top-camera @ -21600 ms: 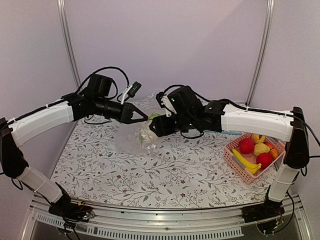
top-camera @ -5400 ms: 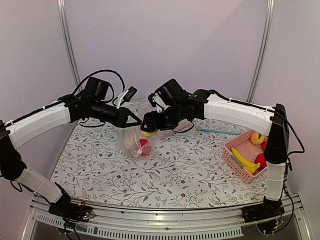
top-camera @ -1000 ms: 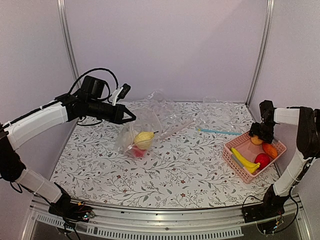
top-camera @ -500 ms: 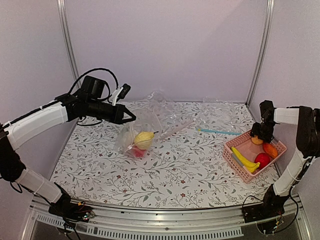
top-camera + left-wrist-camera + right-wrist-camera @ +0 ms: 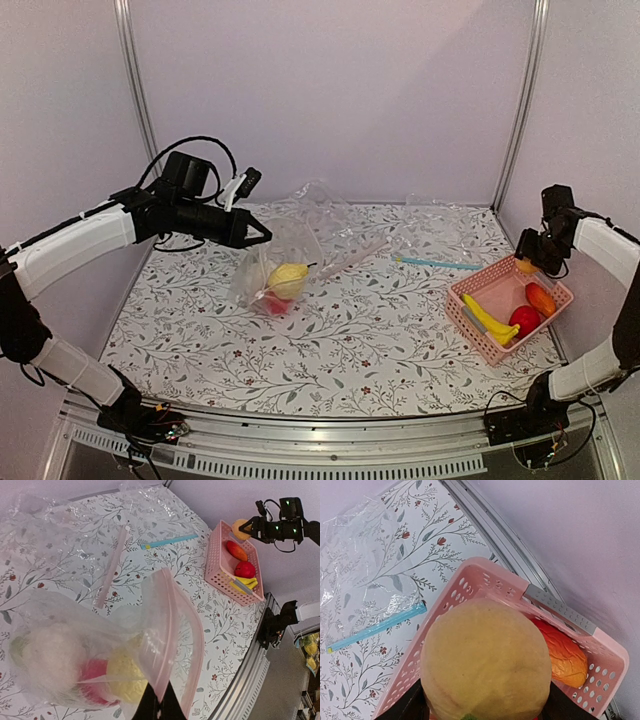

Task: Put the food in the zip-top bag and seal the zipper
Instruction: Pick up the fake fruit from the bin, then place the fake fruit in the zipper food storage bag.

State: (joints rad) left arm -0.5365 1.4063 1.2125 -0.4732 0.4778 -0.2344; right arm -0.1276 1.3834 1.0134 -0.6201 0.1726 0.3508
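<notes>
The left end effector (image 5: 160, 707) had its fingers pinched together on the mouth edge of the bag (image 5: 262, 275), holding that edge up off the bench (image 5: 350, 350). The left arm reached in from the left edge, forearm roughly level, tip pointing right and slightly down. The bag hung below it near the middle of the bench's left half, its bottom resting on the surface. Its zipper (image 5: 172, 630) was unsealed and the mouth gaped in a loop. Inside lay a yellow pear, a red fruit (image 5: 277, 303) and a cauliflower (image 5: 52, 655), pressed close together.

The right end effector (image 5: 533, 255) was clamped on a yellow fruit (image 5: 485, 665), fingers spread wide around its sides. The right arm was bent and raised by the right edge, holding the fruit in the air above the far corner of the basket (image 5: 470, 300). The pink basket sat at the bench's right edge, near the front. In it were a banana (image 5: 490, 322), a second red fruit (image 5: 527, 320) and an orange piece (image 5: 541, 298), which lay against its right wall.

Another clear bag with a teal strip (image 5: 440, 262) lay flat towards the far right corner, apart from the basket.
</notes>
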